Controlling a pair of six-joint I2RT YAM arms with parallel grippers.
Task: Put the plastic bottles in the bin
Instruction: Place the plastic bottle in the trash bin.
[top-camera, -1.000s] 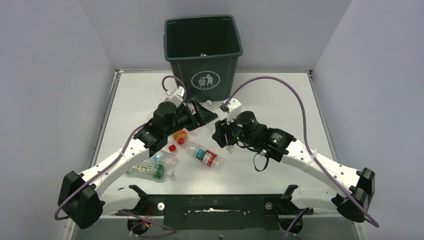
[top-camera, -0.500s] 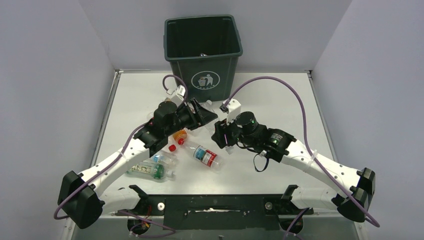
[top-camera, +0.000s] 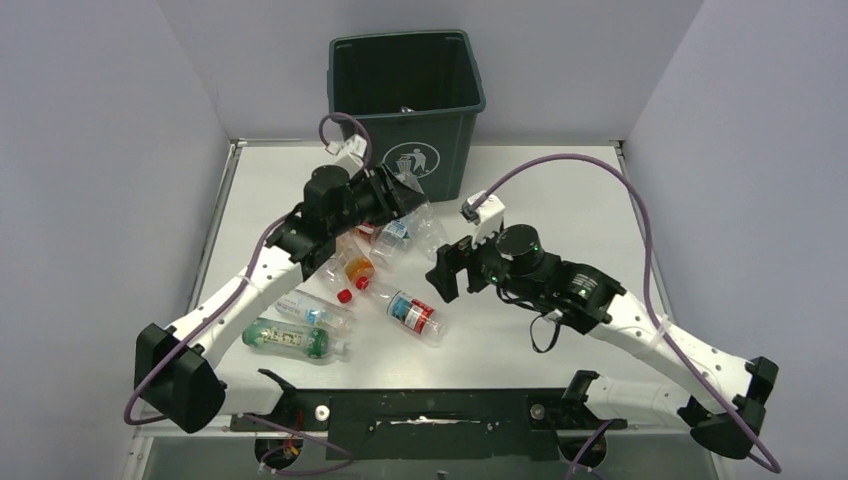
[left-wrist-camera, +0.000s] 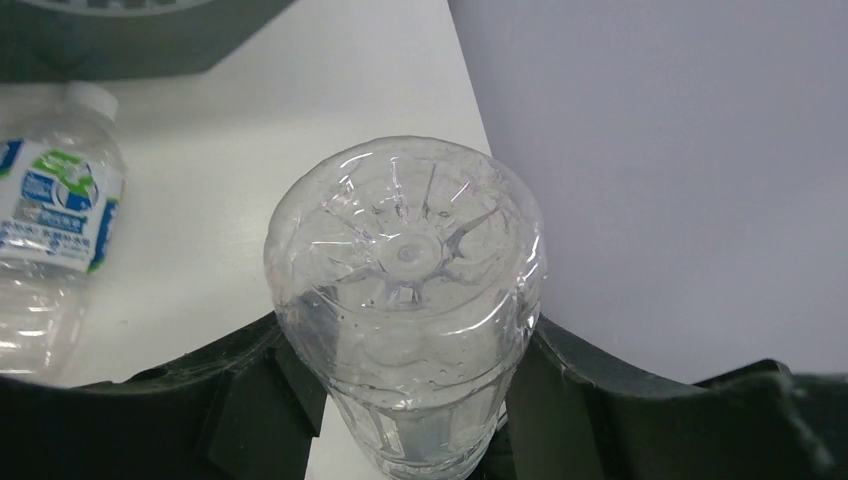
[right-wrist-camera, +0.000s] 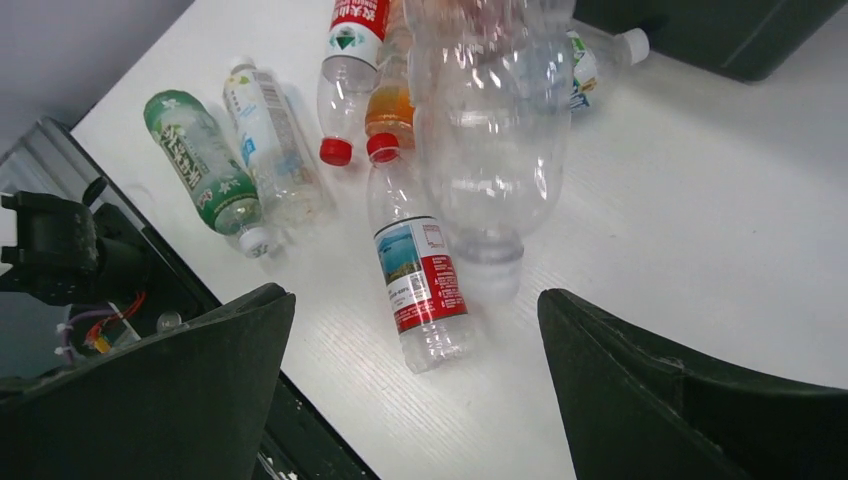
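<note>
Obs: left gripper (top-camera: 403, 200) clenched round the body of a clear bottle (left-wrist-camera: 405, 300), whose base is turned toward the wrist camera. A mid-body hold probably keeps it steady for the carry. The bottle is off the table at centre of the top view, just below the bin (top-camera: 455, 140) and not yet over its rim. Left arm is stretched forward, wrist raised toward the bin.

Right gripper (top-camera: 446, 275) released, jaws wide with nothing between them. Right arm is raised, right of centre, facing the loose bottles (right-wrist-camera: 420, 285) lying lower left, likely lined up for the next pick.
</note>
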